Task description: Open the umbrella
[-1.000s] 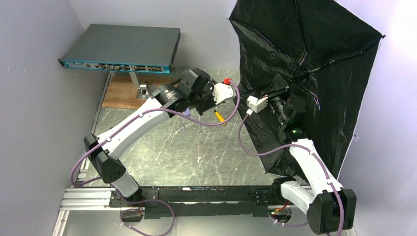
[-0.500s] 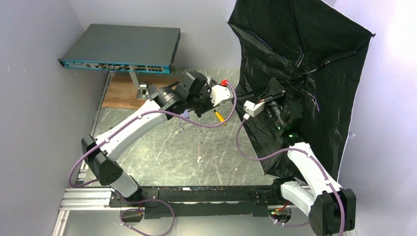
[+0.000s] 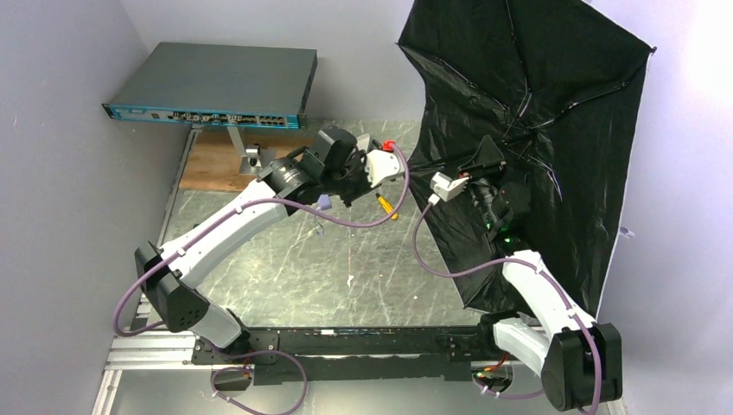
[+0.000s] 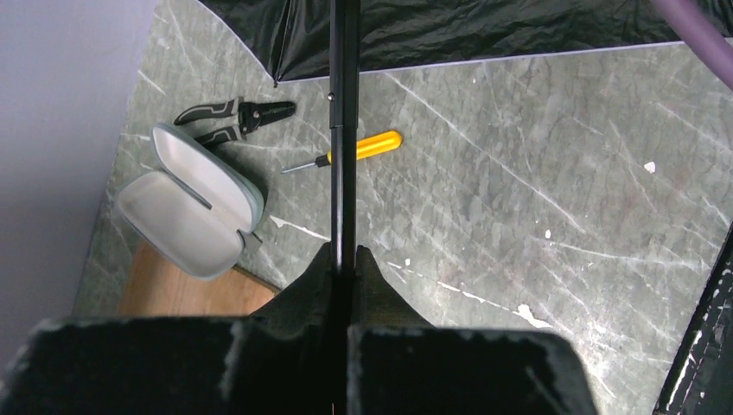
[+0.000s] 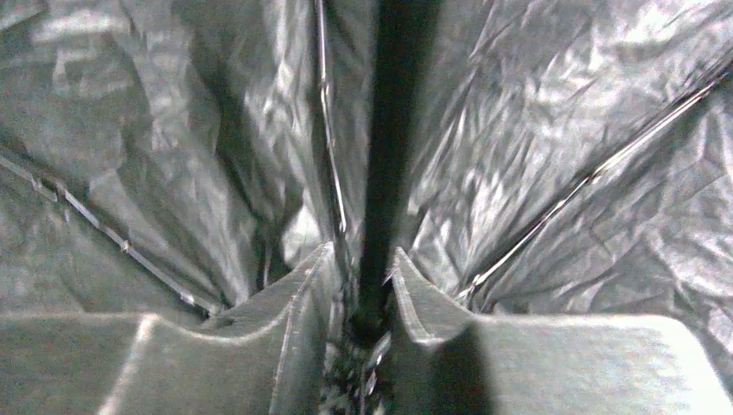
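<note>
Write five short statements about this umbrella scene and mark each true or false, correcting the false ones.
1. The black-lined folding umbrella has its canopy spread. True.
2. The left tool is open and holds nothing. False: it is shut on the umbrella's thin black shaft.
3. The pale grey-green oval hinged case lies closed. False: it lies open on the grey marble table.
4. The yellow-handled screwdriver lies on the table. True.
5. The right tool has the shaft between its fingers. True.
</note>
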Tool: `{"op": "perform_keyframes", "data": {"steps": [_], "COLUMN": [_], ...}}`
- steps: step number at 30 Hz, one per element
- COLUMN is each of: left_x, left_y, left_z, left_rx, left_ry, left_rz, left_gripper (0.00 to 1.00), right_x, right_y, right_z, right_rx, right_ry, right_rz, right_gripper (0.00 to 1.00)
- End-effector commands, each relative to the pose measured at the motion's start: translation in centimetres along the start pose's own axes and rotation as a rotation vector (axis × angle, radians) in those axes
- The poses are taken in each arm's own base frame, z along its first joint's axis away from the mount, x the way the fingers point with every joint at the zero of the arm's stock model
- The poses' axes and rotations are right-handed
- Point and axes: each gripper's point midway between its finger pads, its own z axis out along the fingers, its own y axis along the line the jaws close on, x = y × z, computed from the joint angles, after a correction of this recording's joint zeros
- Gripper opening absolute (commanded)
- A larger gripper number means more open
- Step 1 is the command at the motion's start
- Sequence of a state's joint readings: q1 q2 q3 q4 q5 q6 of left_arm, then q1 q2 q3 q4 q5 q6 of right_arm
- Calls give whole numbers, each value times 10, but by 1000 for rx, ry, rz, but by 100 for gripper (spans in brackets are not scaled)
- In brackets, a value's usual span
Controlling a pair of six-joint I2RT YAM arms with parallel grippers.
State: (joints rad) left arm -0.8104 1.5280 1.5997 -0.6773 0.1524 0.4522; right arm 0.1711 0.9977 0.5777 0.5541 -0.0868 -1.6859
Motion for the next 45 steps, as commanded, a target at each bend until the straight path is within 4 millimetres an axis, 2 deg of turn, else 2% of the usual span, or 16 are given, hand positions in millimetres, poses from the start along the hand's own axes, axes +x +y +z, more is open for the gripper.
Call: {"op": "perform_keyframes", "data": {"steps": [1, 4, 8, 12, 14, 16, 18, 21, 22, 23, 24, 27, 29, 34, 38, 45], "left_x": [-31, -26, -22, -22, -22, -19, -14, 5, 15, 25, 36, 63, 79, 97, 91, 75], "left_y": [23, 24, 27, 25, 23, 21, 20, 9, 4, 0, -2, -1, 5, 23, 30, 39], "left_z": [-33, -36, -39, -39, -41, -42, -50, -56, -57, -57, -57, -57, -58, -60, -54, -37], "left_rx": [-91, -96, -103, -94, -89, -81, -70, -12, 22, 45, 57, 65, 37, -42, -67, -129], "left_ry": [-137, -133, -135, -139, -141, -133, -134, -71, -27, 20, 75, 215, 295, 413, 412, 472], "left_rz": [-7, -20, -23, -29, -30, -26, -32, 1, 23, 39, 42, 53, 67, 109, 110, 180], "left_gripper": [0, 0, 0, 0, 0, 0, 0, 0, 0, 3, 12, 48, 58, 58, 58, 48], "right_x": [32, 35, 30, 11, 3, 9, 24, 46, 49, 48, 47, 40, 37, 33, 23, 7], "right_y": [-6, -13, -12, -4, 4, 9, 10, 1, -3, -6, -9, -14, -16, -24, -25, -24], "right_z": [-2, -1, -1, -8, -10, -7, -1, 5, 5, 6, 6, 6, 6, 7, 4, -1], "right_rx": [3, 11, -11, -31, -66, -92, -93, -70, -61, -55, -49, -39, -31, -23, -17, -29], "right_ry": [127, 130, 98, 2, -33, -2, 69, 132, 134, 125, 115, 77, 62, 37, -9, -76], "right_rz": [23, 19, 12, -9, -10, -12, -15, -19, -23, -25, -28, -46, -59, -62, -80, -107], "right_gripper": [37, 39, 32, 31, 21, 12, 10, 8, 1, 0, 0, 0, 0, 0, 0, 0]}}
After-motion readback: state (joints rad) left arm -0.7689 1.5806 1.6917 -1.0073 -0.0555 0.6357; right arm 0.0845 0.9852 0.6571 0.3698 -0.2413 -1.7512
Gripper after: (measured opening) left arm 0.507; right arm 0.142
